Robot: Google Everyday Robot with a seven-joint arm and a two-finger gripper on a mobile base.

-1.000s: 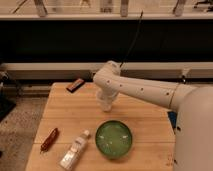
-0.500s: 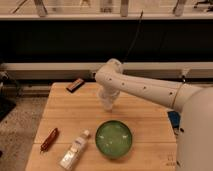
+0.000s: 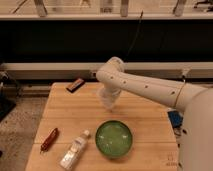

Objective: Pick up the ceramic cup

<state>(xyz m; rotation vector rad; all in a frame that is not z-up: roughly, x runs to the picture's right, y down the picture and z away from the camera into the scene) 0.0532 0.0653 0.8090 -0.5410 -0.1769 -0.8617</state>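
The small white ceramic cup (image 3: 107, 101) stands out palely at the middle of the wooden table (image 3: 60, 112), behind the green bowl. My gripper (image 3: 108, 96) hangs down from the white arm (image 3: 145, 87) right at the cup, and its lower end overlaps the cup's upper part. The cup's rim is hidden by the gripper. I cannot tell whether the cup rests on the table or is held just above it.
A wide green bowl (image 3: 114, 139) sits at the front centre. A clear white-capped bottle (image 3: 74, 149) lies to its left. A red-brown object (image 3: 49, 139) lies at the front left. A dark flat object (image 3: 76, 85) lies at the back left edge. A dark wall runs behind.
The arm's bend has shifted slightly right and up over the last second. The gripper has moved slightly up with it. The other objects have not moved.
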